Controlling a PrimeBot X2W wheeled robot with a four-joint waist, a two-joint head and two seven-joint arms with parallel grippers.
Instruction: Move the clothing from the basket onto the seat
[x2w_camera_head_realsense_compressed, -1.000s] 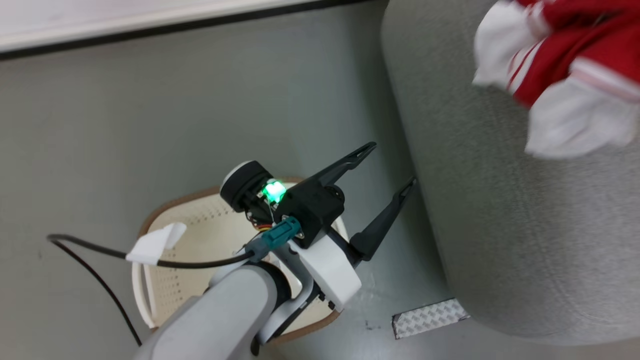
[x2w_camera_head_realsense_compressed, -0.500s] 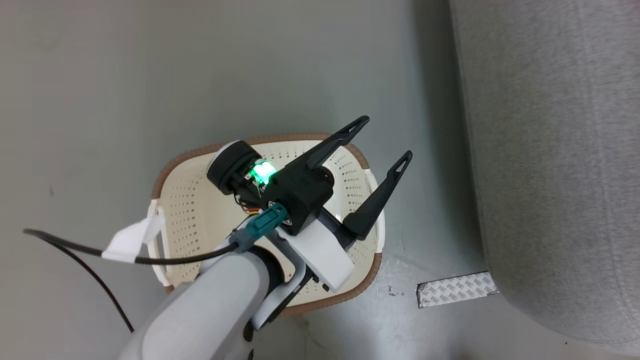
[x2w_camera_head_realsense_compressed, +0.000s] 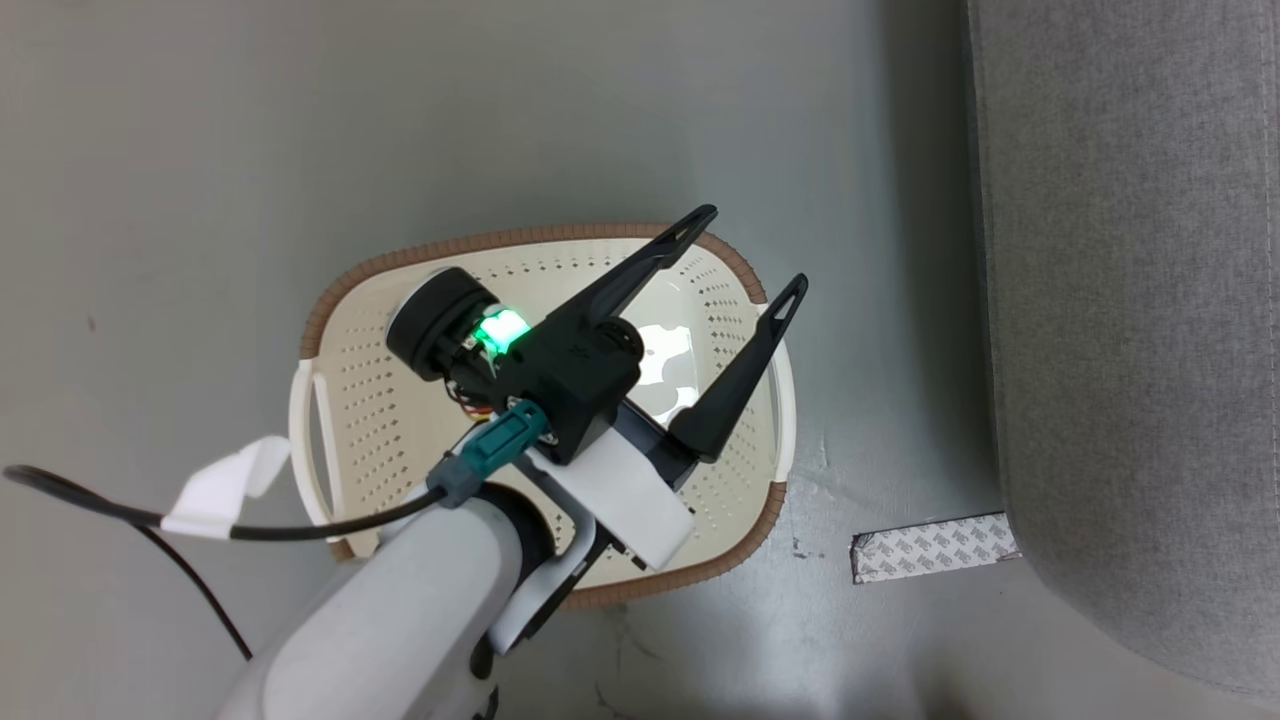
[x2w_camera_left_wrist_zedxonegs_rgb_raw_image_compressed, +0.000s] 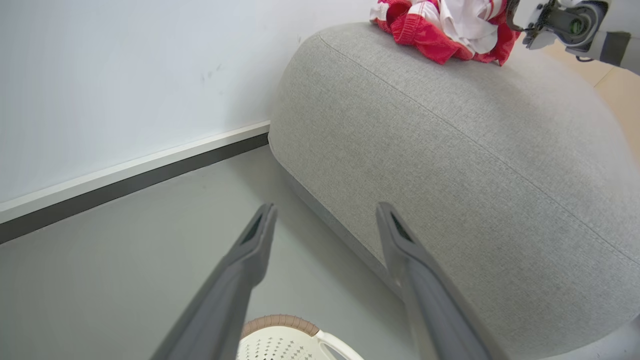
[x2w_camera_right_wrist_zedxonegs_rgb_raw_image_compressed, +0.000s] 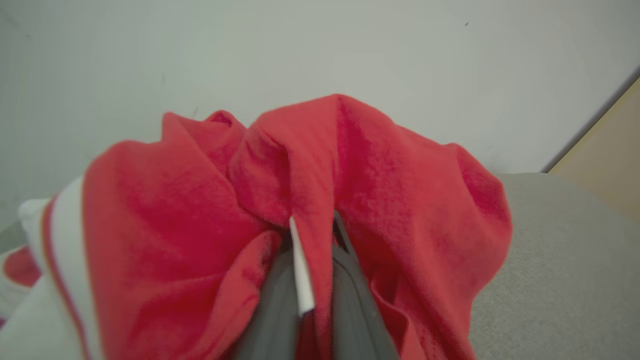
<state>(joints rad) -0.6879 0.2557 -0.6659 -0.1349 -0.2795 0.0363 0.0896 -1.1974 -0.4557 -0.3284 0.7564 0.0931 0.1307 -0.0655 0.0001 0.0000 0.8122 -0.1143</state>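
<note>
The cream basket (x2w_camera_head_realsense_compressed: 330, 440) with its brown rim stands on the floor, its perforated inside bare under a glare of light. My left gripper (x2w_camera_head_realsense_compressed: 751, 250) hangs open above the basket's right half, nothing between its fingers (x2w_camera_left_wrist_zedxonegs_rgb_raw_image_compressed: 250, 250). The grey seat (x2w_camera_head_realsense_compressed: 1130, 330) rises just right of the basket. In the left wrist view the red and white clothing (x2w_camera_left_wrist_zedxonegs_rgb_raw_image_compressed: 445, 25) lies bunched on the seat's (x2w_camera_left_wrist_zedxonegs_rgb_raw_image_compressed: 450, 150) far top, with my right arm's wrist (x2w_camera_left_wrist_zedxonegs_rgb_raw_image_compressed: 565, 20) beside it. My right gripper (x2w_camera_right_wrist_zedxonegs_rgb_raw_image_compressed: 314, 220) is shut on a fold of the clothing (x2w_camera_right_wrist_zedxonegs_rgb_raw_image_compressed: 380, 175), over the seat (x2w_camera_right_wrist_zedxonegs_rgb_raw_image_compressed: 550, 260).
A strip of patterned tape (x2w_camera_head_realsense_compressed: 935, 547) lies on the grey floor between basket and seat. A black cable with a white tag (x2w_camera_head_realsense_compressed: 225, 485) trails left from my left forearm. A white wall with a dark skirting board (x2w_camera_left_wrist_zedxonegs_rgb_raw_image_compressed: 135, 175) runs behind the seat.
The head camera has swung down: the basket now sits mid-picture and the clothing has slid out of that view. My left gripper stays open over the basket.
</note>
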